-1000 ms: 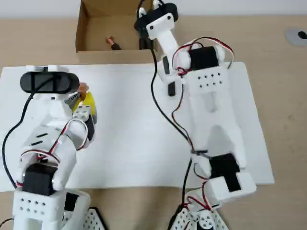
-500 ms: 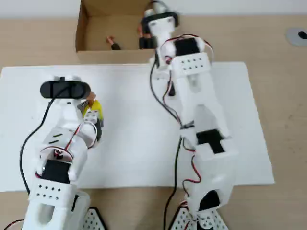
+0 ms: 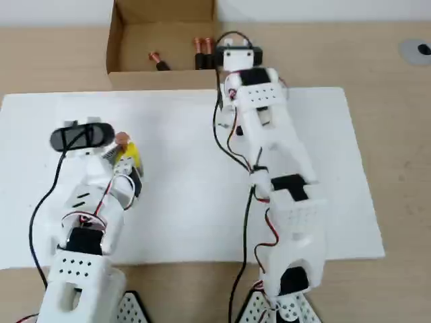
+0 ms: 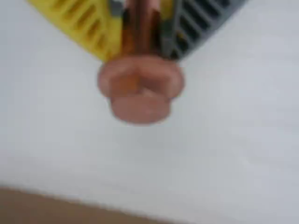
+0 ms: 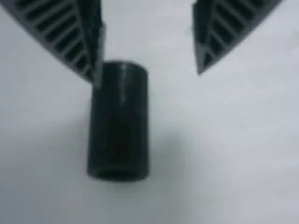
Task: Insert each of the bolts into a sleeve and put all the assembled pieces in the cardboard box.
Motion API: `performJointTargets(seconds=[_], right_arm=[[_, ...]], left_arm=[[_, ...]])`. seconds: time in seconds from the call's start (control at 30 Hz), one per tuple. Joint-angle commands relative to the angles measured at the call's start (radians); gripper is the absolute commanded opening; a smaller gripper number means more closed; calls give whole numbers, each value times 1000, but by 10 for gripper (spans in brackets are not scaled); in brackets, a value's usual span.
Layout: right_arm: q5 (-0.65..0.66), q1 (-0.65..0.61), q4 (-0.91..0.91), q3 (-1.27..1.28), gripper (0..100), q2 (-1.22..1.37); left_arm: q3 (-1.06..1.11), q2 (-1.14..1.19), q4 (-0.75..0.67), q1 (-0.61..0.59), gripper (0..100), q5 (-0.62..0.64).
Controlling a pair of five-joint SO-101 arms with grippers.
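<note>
While the left gripper (image 4: 140, 52) clamps a copper bolt (image 4: 140, 86) by its shank, head outward, above the left half of the white sheet (image 3: 182, 195), the right gripper (image 5: 148, 73) hangs spread over a black sleeve (image 5: 119, 123) resting on that sheet, just beside one finger. Copper-headed assembled pieces (image 3: 202, 48) lie in the cardboard box (image 3: 114, 47) at the tabletop's far edge.

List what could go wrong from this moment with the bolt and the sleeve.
1. The sleeve lies off-centre in the open right gripper, close by one finger. Closing could roll or push it away instead of clamping it.
2. The left gripper pinches the bolt by its shank with the head outward, so little shank may be free for insertion.
</note>
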Motion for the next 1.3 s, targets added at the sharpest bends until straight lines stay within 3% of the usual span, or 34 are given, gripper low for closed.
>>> performJointTargets(seconds=[0.0,0.33,0.6,1.27], right_arm=[[-12,10,-60,24,171,-8],[2,13,-66,15,170,-5],[106,8,-72,15,115,-4],[252,12,-9,-61,109,119]], left_arm=[[-11,-18,-58,-69,6,5],[-14,-18,-61,-84,6,-2],[-15,-18,-61,-87,6,-3],[-43,-18,-54,-130,6,-3]])
